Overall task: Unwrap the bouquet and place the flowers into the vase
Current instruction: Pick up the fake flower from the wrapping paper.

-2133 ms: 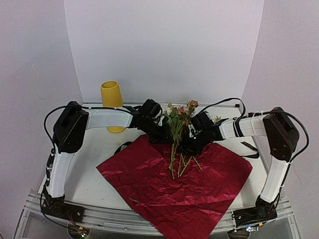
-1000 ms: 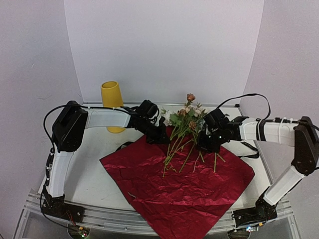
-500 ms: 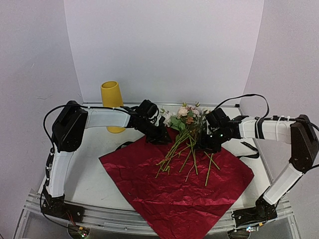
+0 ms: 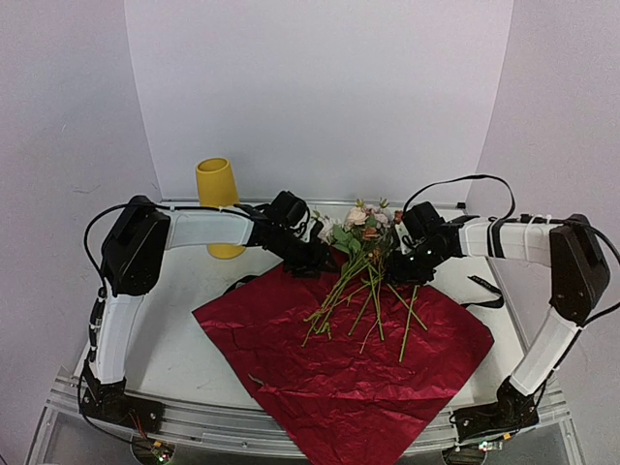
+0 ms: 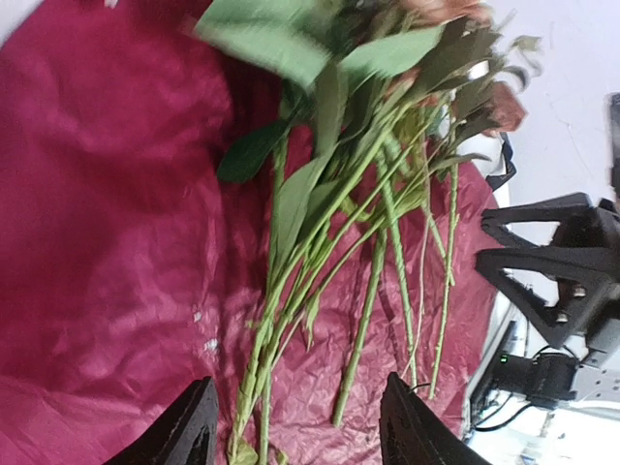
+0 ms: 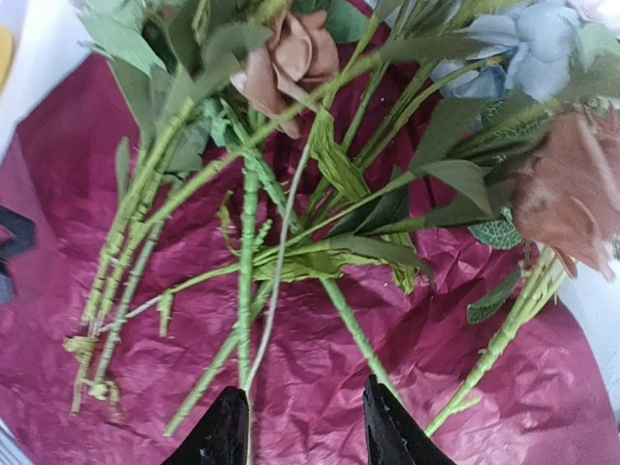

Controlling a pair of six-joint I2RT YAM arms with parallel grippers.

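The flowers (image 4: 363, 281) lay loose on the far half of the opened dark red wrapping paper (image 4: 291, 358). Their blooms were bunched at the sheet's 12 o'clock corner, and their green stems fanned out across the crinkled surface toward 6 and 7 o'clock. One long stem lay apart from the rest, angled toward 5 o'clock. In the right wrist view, rust, peach and pale blue blooms showed among broad green leaves. The cut ends of the stems rested flat on the paper.

The left gripper (image 5: 302, 431) sat just beside the blooms at their 9 o'clock, low over the sheet's far edge. Its fingers (image 5: 194, 431) stood apart and clamped nothing, and the stem ends lay on the paper beyond them. The right gripper (image 6: 305, 431) sat at the blooms' 3 o'clock. Its fingers (image 6: 225, 431) were also spread, with stems lying ahead of them and none pinched.

The paper lay as a diamond on the white table (image 4: 184, 329), one corner pointing to 6 o'clock at the near edge. The yellow vase (image 4: 217, 194) stood upright at about 10 o'clock from the flowers, well apart from them. It was behind the left forearm at the back of the table, and no stems were visible in it.
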